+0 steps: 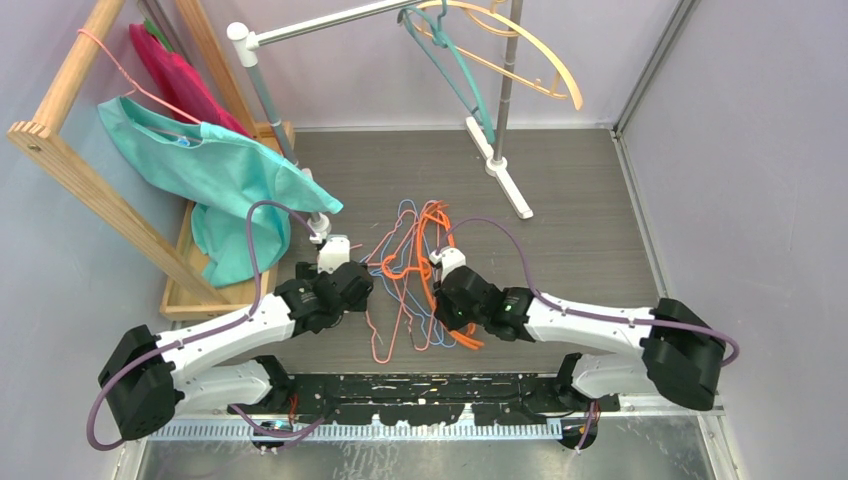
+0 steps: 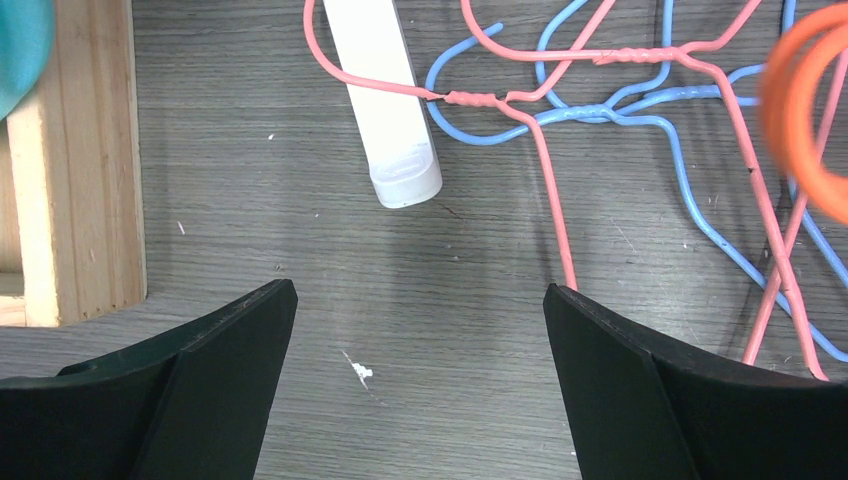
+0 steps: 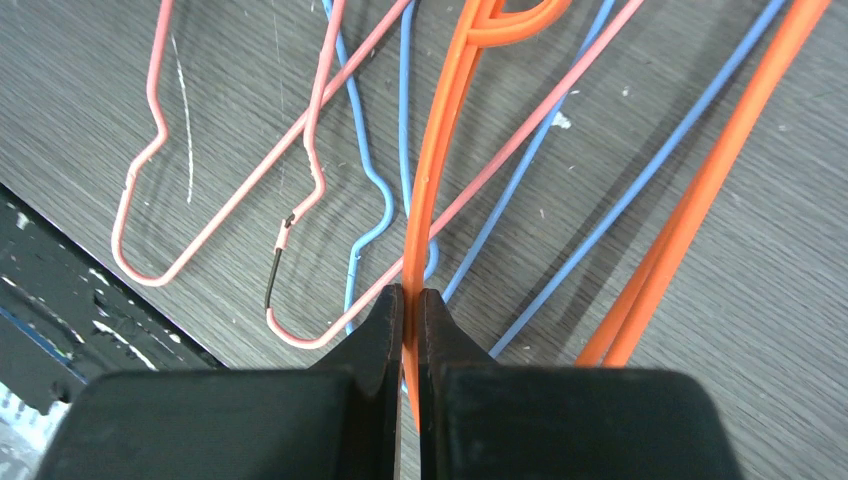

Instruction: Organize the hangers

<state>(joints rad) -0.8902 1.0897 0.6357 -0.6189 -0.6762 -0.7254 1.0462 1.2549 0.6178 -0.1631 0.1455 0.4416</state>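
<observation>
A tangle of hangers lies mid-table: thin pink wire ones (image 1: pixel 383 345), light-blue wire ones (image 1: pixel 404 212) and orange plastic ones (image 1: pixel 436 222). My right gripper (image 1: pixel 445 305) is shut on a bar of an orange hanger (image 3: pixel 432 170), low over the pile (image 3: pixel 411 295); pink wire (image 3: pixel 150 160) and blue wire (image 3: pixel 540 170) lie under it. My left gripper (image 1: pixel 345 282) is open and empty just above the table (image 2: pixel 418 290), with a pink wire hanger (image 2: pixel 548 200) at its right fingertip (image 2: pixel 560 300). A teal hanger (image 1: pixel 455 65) and a cream one (image 1: pixel 545 55) hang on the rail.
The silver rail (image 1: pixel 320 25) stands on white feet (image 1: pixel 505 180); one foot (image 2: pixel 385 90) lies just ahead of my left gripper. A wooden rack (image 1: pixel 90 190) at the left holds a teal shirt (image 1: pixel 215 170) on a pink wire hanger. Its base (image 2: pixel 80 160) is left of my left gripper.
</observation>
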